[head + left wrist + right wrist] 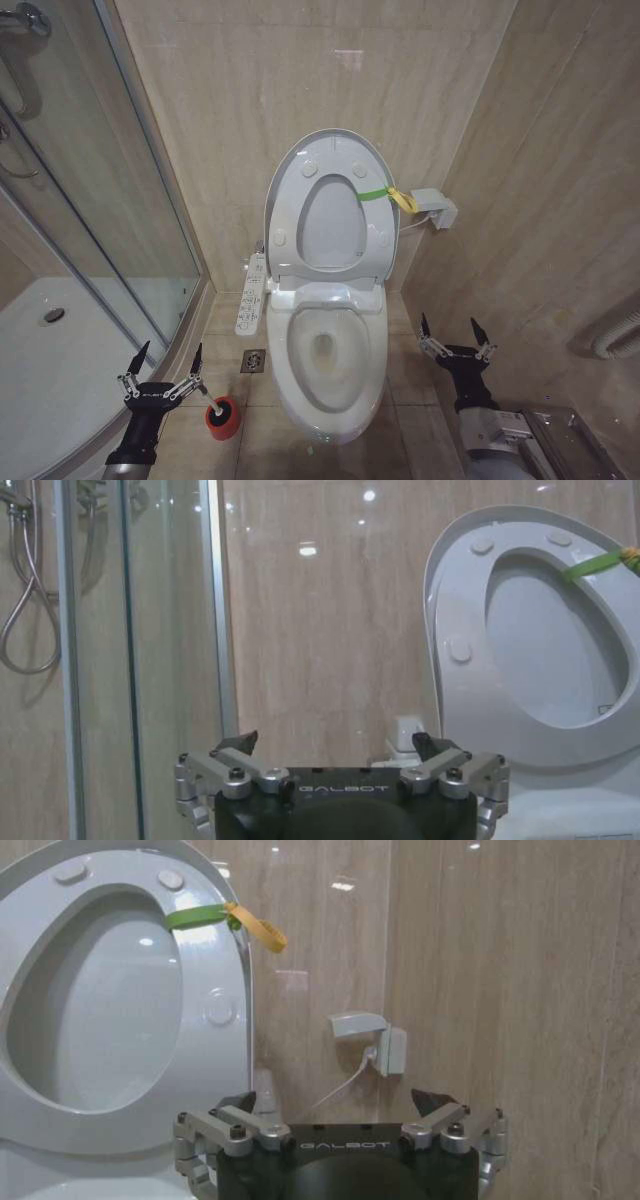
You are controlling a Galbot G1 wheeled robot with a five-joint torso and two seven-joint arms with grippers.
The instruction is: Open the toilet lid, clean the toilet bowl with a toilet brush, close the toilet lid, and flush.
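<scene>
Lid and seat are both up. The toilet lid (327,145) leans against the back wall with the ring seat (330,225) folded up against it, green-and-yellow strap (388,195) looped round the seat's right edge. The toilet bowl (330,350) is exposed, nothing in it.

The left gripper (162,367) hovers low on the left, between the shower tray (40,370) and the bowl, jaws apart, empty. The toilet brush (208,401) sits in its red cup holder (222,418) on the floor just beside that gripper's right finger; whether they touch I can't tell. The right gripper (455,333) is to the right of the bowl, jaws also spread, holding nothing.

Judgement: opening step looks done, brush pickup is the step in hand.

Handling guess: the brush is light, with a thin, stiff stick handle, probably slick plastic. Pinch the stick above the cup and lift straight up (the cup is small and looks easy to tip or drag along). The lid is large, glossy and slippery, hinged at the back; the strap is the obvious pull point for closing, gently, since it could slam.
</scene>
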